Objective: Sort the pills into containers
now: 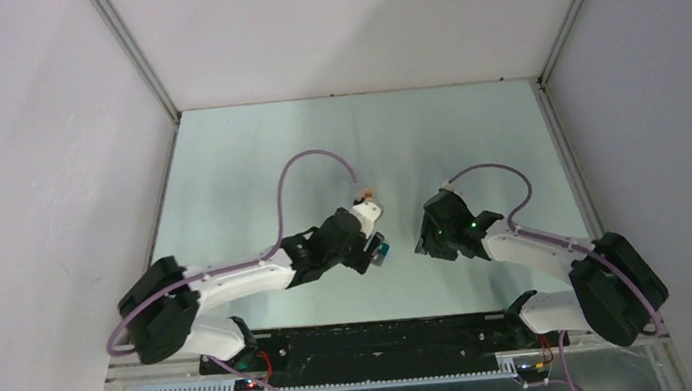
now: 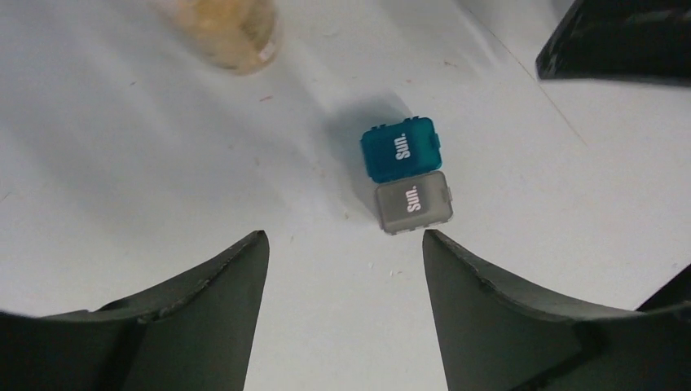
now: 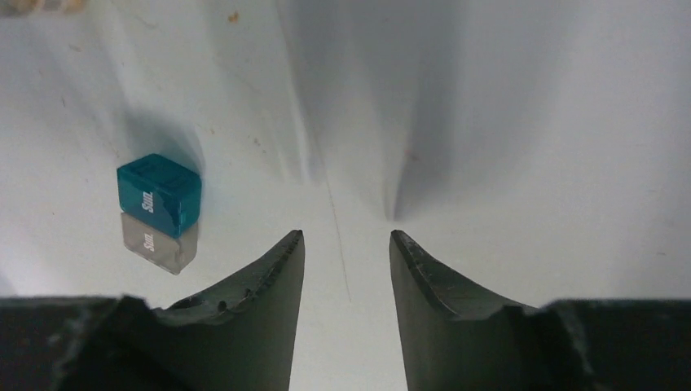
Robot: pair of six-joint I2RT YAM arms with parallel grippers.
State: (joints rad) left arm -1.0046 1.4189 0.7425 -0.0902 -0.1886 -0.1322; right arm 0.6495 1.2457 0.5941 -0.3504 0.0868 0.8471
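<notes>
The container is a tiny case with a teal-blue half [image 2: 401, 149] and a grey half [image 2: 414, 201], both marked "Sun.", lying on the table. It shows in the right wrist view [image 3: 159, 194] at the left and in the top view [image 1: 381, 249]. A blurred see-through bottle or cup with tan contents lies beyond it, also seen in the top view [image 1: 366, 194]. My left gripper [image 2: 342, 240] is open and empty, just short of the case, which sits off its right fingertip. My right gripper [image 3: 346, 236] is open and empty, with the case to its left.
The right gripper's dark body [image 2: 619, 37] shows at the top right of the left wrist view, close to the case. White enclosure walls with metal corner posts [image 1: 136, 58] surround the pale table [image 1: 254, 156].
</notes>
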